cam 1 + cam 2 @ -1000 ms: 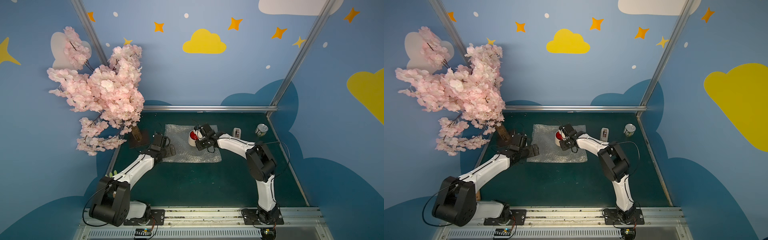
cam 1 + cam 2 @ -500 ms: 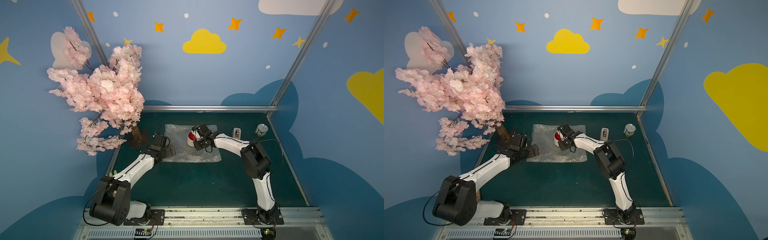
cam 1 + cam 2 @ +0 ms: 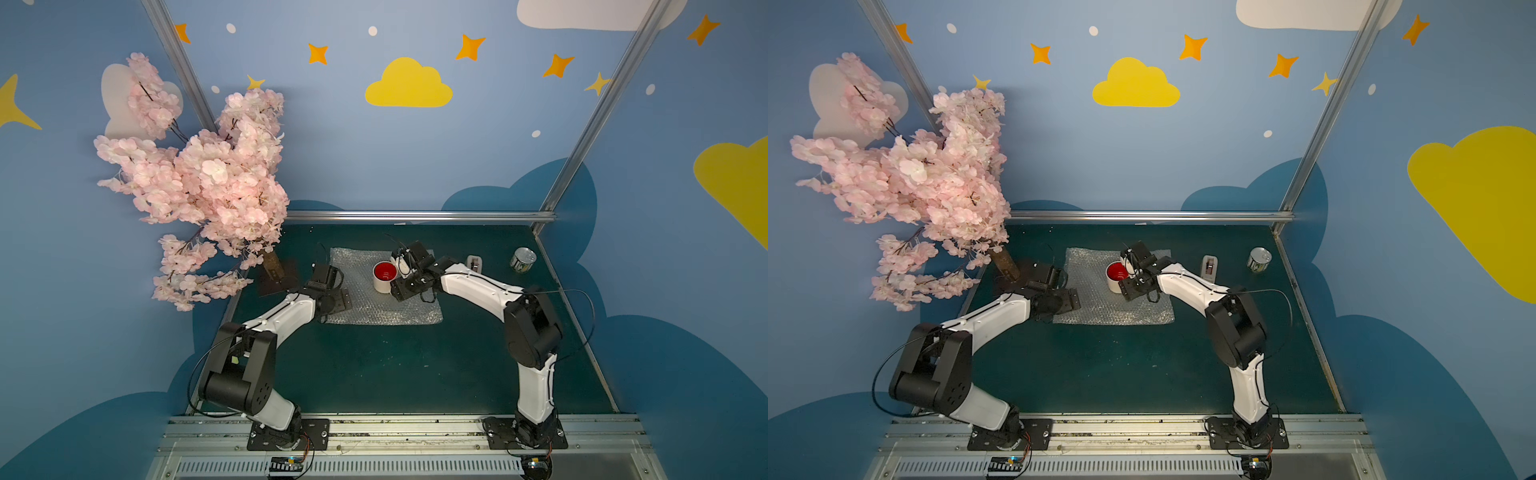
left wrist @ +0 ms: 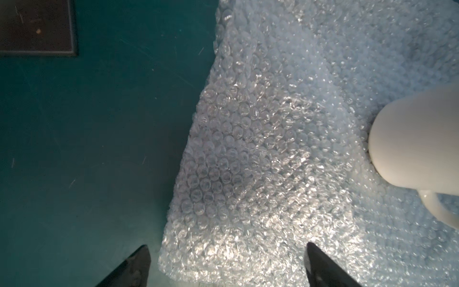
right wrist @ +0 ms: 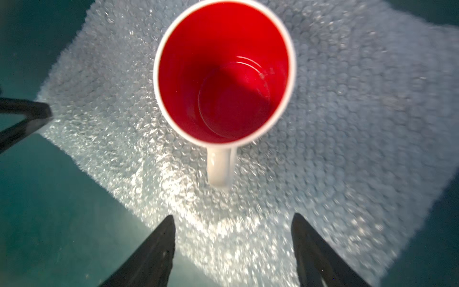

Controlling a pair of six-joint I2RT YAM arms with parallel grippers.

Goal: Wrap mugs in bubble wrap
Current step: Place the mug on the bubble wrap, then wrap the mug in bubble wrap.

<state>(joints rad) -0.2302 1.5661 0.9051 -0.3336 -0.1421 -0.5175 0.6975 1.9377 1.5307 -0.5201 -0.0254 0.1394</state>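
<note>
The mug point(image 3: 384, 276) is noted upright near the middle of the bubble wrap point(image 3: 374, 309), red interior exposed. The sheet is laid flat on the green surface point(image 3: 395, 365). The right end effector point(image 5: 234, 216) is recorded open at 3 o'clock of the mug, nothing gripped. The handle point(image 5: 221, 166) is turned toward it, untouched. The left end effector point(image 4: 227, 248) is recorded open, straddling the sheet's 9 o'clock edge.
</note>
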